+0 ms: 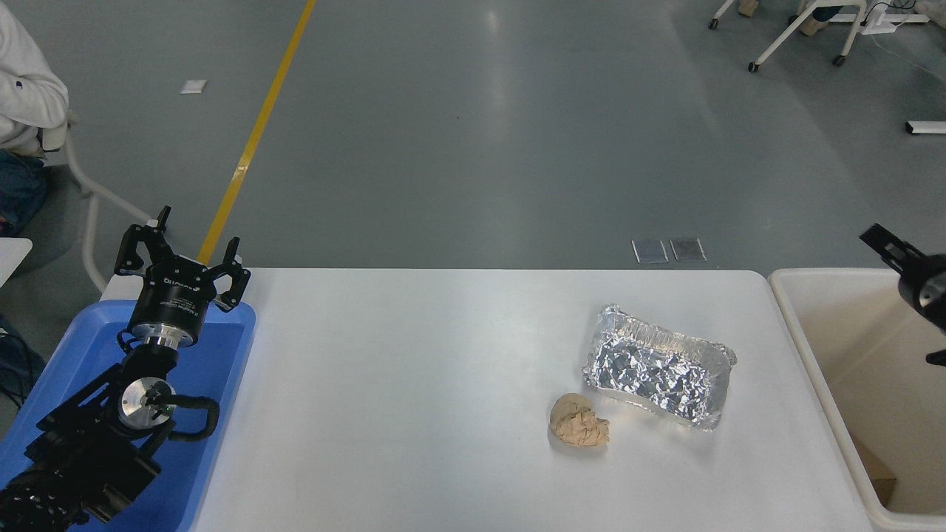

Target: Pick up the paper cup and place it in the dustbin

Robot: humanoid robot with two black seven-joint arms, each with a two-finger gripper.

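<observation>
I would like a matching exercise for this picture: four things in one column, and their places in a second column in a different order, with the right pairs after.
Things
1. foil tray
2. paper ball
3. dustbin
4. left hand

Places
A. over the far end of the blue tray, at the table's left end
B. beyond the table's right edge
C. on the table, right of the middle
D. on the table, just near-left of the foil tray

Pairs: 1-C, 2-D, 3-B, 4-A
</observation>
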